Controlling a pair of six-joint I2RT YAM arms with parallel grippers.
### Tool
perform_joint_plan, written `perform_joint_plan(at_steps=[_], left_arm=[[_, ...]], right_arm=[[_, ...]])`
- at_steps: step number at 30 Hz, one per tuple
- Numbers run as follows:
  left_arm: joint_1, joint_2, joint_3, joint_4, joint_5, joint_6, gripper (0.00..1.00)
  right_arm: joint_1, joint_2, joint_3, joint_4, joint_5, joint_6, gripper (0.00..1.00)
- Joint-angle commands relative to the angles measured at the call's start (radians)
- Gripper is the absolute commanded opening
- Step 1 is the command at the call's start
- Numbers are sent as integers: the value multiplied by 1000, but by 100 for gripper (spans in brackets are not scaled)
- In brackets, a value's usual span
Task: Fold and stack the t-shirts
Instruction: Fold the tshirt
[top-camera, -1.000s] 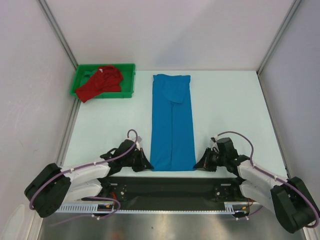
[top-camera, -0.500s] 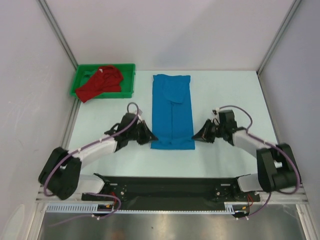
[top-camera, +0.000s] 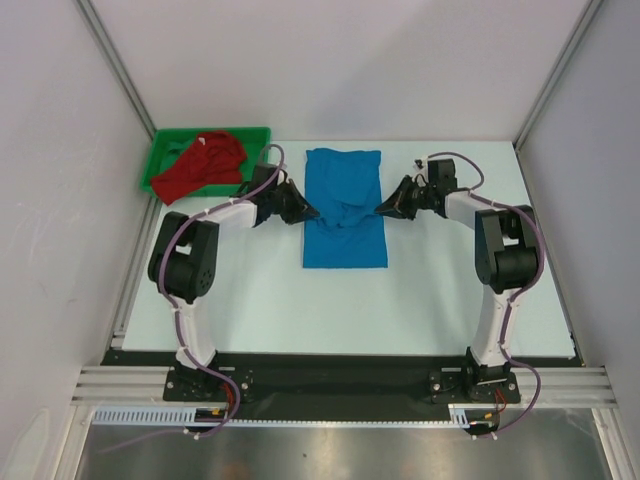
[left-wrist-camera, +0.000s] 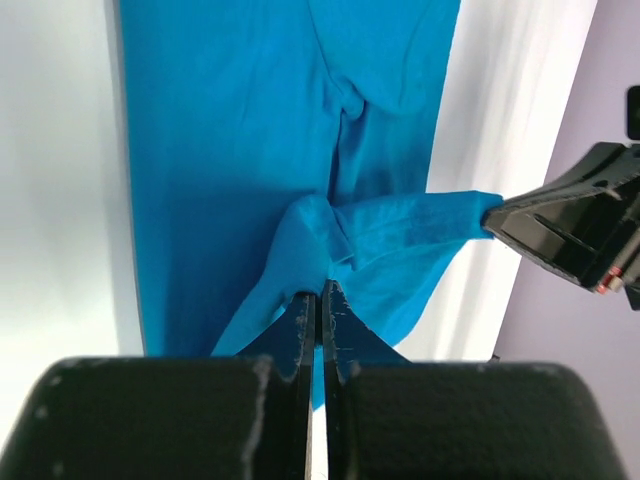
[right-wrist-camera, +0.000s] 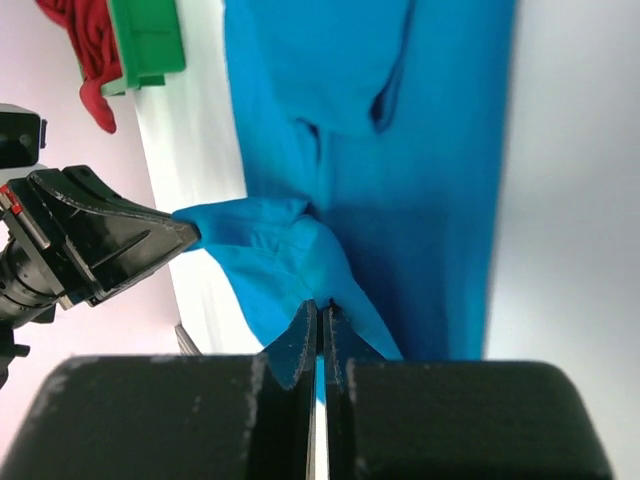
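- Suddenly shorter: the blue t-shirt (top-camera: 345, 235), a long strip reaching down to the arms' bases a second ago, now ends well short of them on the bench (top-camera: 450, 300). Its near hem has been carried up and over toward the collar.
- Both arms stretch far out, and the left claw (top-camera: 304, 211) and right claw (top-camera: 384, 208) flank the shirt at mid-length. Each is pinched tight on a corner of the lifted hem.
- By my reading, the halving fold is nearly done. The corners are not yet laid flat or let go, and the cloth between them sags in a loose hump.
- The red t-shirt (top-camera: 202, 165) lies crumpled in the green tray (top-camera: 250, 132) at the far left corner, one end spilling over the rim. It looks to be the next garment to fold before anything is stacked.
- From overhead the claw tips are only dark wedges, and the grip cannot be read.
- The wrist cameras settle it. Each shows its fingers closed to a slit with blue fabric drawn out of them, and the opposite claw holding the other corner.
- Only the overhead view shows the fold's whole outline.
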Motion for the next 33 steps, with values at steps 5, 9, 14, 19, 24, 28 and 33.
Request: perform_joint_plan(at_steps=[5,9,14,19,24,28,33], left_arm=[[34,65,115,-7,61,32,0],[51,80,124,-4,67,26,0],[59,88,115,-9,63,23,0],[69,101,115,-12,52,17,0],[82,108,115,-18,35,21,0],[85,124,125,-20,32,18,0],[88,117,112,-18,12,20,0]], right_arm=[[-50,70,97,-5,-53,-9,0],[-65,99,123,-10,-70,-9,0],[-72,151,147,16,-104,-9,0],[-75,193,176,18,-117,-16,0],[-78,214,198,9,-128,-25,0],[-79,222,204,18,-130,-14,0],[-79,232,212,12,-137,-11,0]])
